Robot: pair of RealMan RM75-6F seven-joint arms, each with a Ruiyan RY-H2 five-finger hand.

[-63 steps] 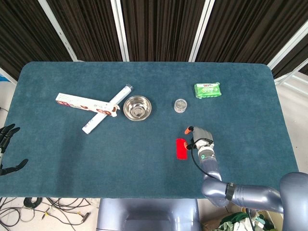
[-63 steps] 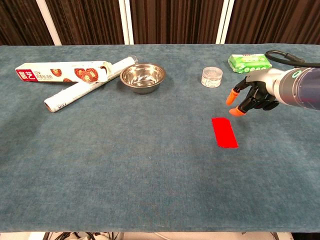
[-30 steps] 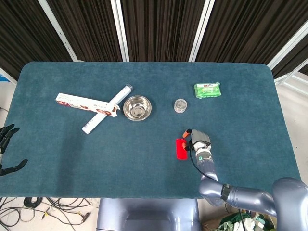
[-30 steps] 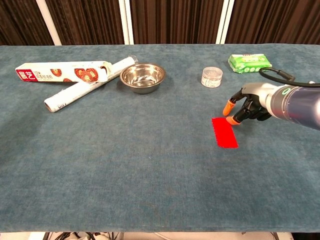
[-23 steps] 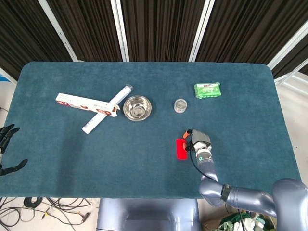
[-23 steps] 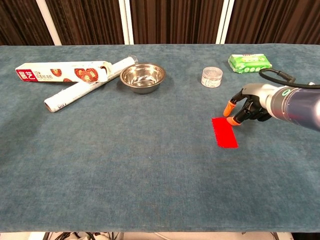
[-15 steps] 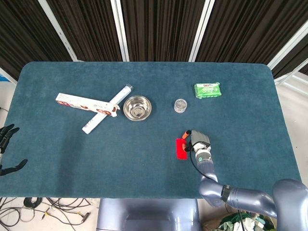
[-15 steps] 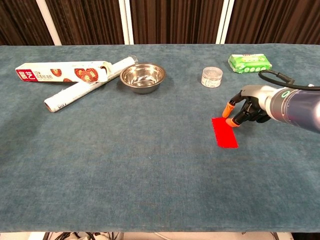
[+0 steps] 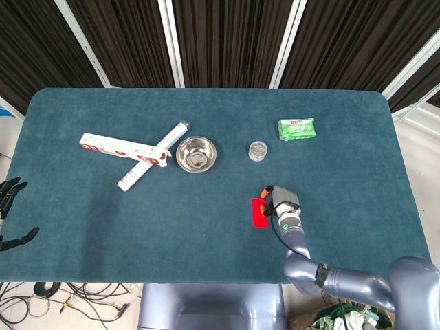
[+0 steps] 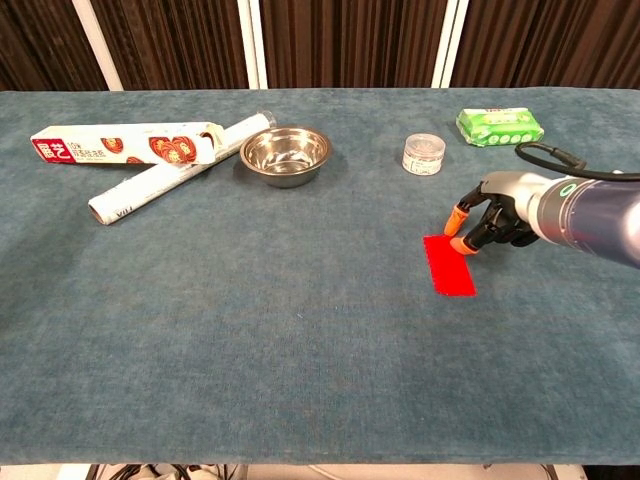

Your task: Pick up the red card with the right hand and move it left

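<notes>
The red card (image 10: pixel 449 264) lies flat on the teal tabletop (image 10: pixel 300 330), right of centre and twd the near side, long side running front to back. The right hand (image 10: pixel 492 222) is low over the card's far right corner; its orange fingertips (image 10: pixel 458 219) point down at that corner and look to be touching or just abt touching the edge, but I can't tell from here whether anything is actually pinched. Fingers are bunched fairly close, not spread, and the card isn't lifted. In the head view the same right hand (image 9: pixel 282 200) sits just right of the card (image 9: pixel 258 213), w/ the grey forearm running back twd the near edge. The left hand (image 9: pixel 9 213) is at the tabletop's left edge, fingers over the top and spread apart, holding nothing; it only shows in the head view. Further back, well apart from the card: a small clear jar (image 10: pixel 422 154) behind it, a green packet (image 10: pixel 499 126) to the jar's right nr the far edge, a steel bowl (image 10: pixel 286 154) left of the jar. Left of the bowl a long box (image 10: pixel 130 145) w/ red print lies across a white roll (image 10: pixel 160 184), the 2 crossing nr the bowl side, the roll's far end poking out just beside the bowl. Black pleated curtains (image 10: pixel 350 40) w/ white uprights hang behind the tabletop.
</notes>
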